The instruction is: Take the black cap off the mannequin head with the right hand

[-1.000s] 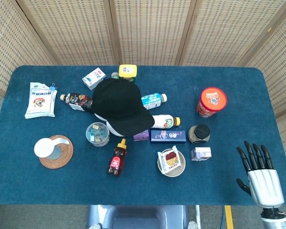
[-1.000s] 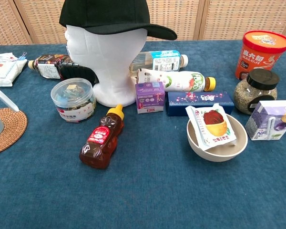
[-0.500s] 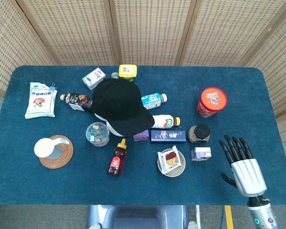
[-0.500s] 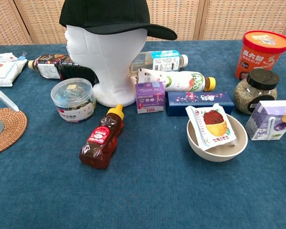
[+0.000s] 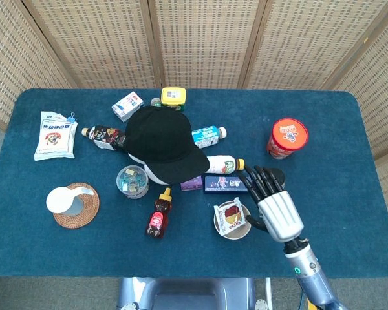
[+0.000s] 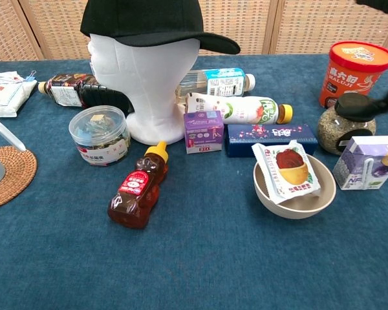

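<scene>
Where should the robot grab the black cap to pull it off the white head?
Probably the brim. The black cap sits snug on the mannequin head, but its stiff brim juts out free toward the right, with nothing under it to block fingers. The right hand, open and on that side, could come from the right, pinch the brim above and below, then lift.

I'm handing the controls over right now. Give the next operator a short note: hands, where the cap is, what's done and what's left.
Right hand: open, fingers spread, holding nothing, raised above the table near the bowl and the dark-lidded jar, pointing toward the cap.
Left hand: in neither view.
Black cap: on the white mannequin head, brim toward the robot's right, untouched.
Done: nothing beyond the approach.
Left: reach over the bottles and boxes, grip the cap, probably at the brim, and lift it off.
</scene>
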`<action>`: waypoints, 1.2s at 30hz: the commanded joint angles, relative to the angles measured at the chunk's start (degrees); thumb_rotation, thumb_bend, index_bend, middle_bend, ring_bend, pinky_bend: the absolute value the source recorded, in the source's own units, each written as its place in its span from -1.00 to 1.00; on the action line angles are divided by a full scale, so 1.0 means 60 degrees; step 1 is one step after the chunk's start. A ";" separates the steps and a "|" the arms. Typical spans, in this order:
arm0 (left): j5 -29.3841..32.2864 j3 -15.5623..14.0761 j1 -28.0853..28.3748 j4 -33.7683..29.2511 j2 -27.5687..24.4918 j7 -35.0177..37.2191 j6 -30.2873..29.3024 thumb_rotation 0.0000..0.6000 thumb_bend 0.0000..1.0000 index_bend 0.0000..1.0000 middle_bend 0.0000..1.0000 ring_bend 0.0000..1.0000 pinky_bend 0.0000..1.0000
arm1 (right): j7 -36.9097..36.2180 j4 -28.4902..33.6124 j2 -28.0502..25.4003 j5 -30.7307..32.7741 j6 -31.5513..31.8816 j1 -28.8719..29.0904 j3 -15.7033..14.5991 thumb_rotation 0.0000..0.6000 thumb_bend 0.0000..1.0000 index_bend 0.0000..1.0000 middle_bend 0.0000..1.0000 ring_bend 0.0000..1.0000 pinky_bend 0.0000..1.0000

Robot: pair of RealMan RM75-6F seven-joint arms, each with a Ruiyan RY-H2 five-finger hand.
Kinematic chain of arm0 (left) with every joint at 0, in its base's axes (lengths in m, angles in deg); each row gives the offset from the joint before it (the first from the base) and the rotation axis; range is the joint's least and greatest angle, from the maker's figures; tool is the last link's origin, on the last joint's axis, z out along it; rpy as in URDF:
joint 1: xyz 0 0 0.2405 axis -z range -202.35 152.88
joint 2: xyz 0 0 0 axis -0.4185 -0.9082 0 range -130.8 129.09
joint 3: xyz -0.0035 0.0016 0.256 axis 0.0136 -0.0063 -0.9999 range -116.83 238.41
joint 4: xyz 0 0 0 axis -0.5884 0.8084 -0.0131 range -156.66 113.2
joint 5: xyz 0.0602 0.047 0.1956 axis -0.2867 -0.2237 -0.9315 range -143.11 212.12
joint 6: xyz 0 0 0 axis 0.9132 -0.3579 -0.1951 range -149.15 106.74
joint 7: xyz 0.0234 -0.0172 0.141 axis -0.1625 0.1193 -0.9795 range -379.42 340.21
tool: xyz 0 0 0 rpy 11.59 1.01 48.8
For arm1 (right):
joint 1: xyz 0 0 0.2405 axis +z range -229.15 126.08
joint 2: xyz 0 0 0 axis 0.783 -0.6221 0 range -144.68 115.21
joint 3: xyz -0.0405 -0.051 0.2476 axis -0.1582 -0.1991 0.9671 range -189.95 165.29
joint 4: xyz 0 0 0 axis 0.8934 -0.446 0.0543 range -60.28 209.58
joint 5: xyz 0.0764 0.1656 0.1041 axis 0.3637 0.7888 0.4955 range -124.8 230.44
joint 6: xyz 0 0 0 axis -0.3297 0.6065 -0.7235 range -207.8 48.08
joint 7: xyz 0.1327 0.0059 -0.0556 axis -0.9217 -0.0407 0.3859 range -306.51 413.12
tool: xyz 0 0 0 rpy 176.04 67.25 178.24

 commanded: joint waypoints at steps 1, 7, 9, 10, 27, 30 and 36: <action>-0.0014 -0.0004 0.0003 0.0001 -0.0002 0.0001 0.0015 1.00 -0.60 -1.00 -1.00 -1.00 -0.89 | 0.0403 -0.0532 0.0761 -0.0024 0.0069 0.0415 0.0390 1.00 -1.00 -1.00 -0.88 -0.93 -0.79; -0.0035 -0.0010 0.0002 0.0015 -0.0032 0.0068 0.0049 1.00 -0.60 -1.00 -1.00 -1.00 -0.89 | 0.0553 -0.1051 0.1777 0.0457 -0.0204 0.1047 0.0804 1.00 -1.00 -1.00 -0.88 -0.93 -0.75; -0.0022 -0.0002 0.0005 0.0025 -0.0035 0.0102 0.0064 1.00 -0.60 -1.00 -1.00 -1.00 -0.89 | 0.0760 -0.1239 0.2125 0.0709 -0.0341 0.1308 0.1011 1.00 -0.99 -1.00 -0.87 -0.93 -0.75; -0.0008 -0.0004 0.0009 0.0037 -0.0046 0.0120 0.0095 1.00 -0.60 -1.00 -1.00 -1.00 -0.89 | 0.0780 -0.1408 0.2399 0.0820 -0.0436 0.1534 0.1156 1.00 -0.99 -1.00 -0.87 -0.93 -0.73; 0.0140 0.0022 0.0041 0.0063 -0.0137 0.0283 0.0313 1.00 -0.60 -1.00 -1.00 -1.00 -0.89 | 0.0694 -0.3588 0.4326 0.1645 -0.0018 0.2842 0.2009 1.00 -1.00 -0.88 -0.70 -0.77 -0.62; 0.0159 0.0027 0.0055 0.0044 -0.0144 0.0262 0.0350 1.00 -0.60 -1.00 -1.00 -1.00 -0.89 | 0.0639 -0.3760 0.4496 0.1797 0.0078 0.2960 0.2114 1.00 -1.00 -0.86 -0.70 -0.77 -0.62; 0.0194 0.0036 0.0060 0.0002 -0.0145 0.0203 0.0379 1.00 -0.60 -1.00 -1.00 -1.00 -0.89 | 0.0679 -0.4192 0.4915 0.2050 0.0241 0.3293 0.2338 1.00 -1.00 -0.85 -0.68 -0.75 -0.62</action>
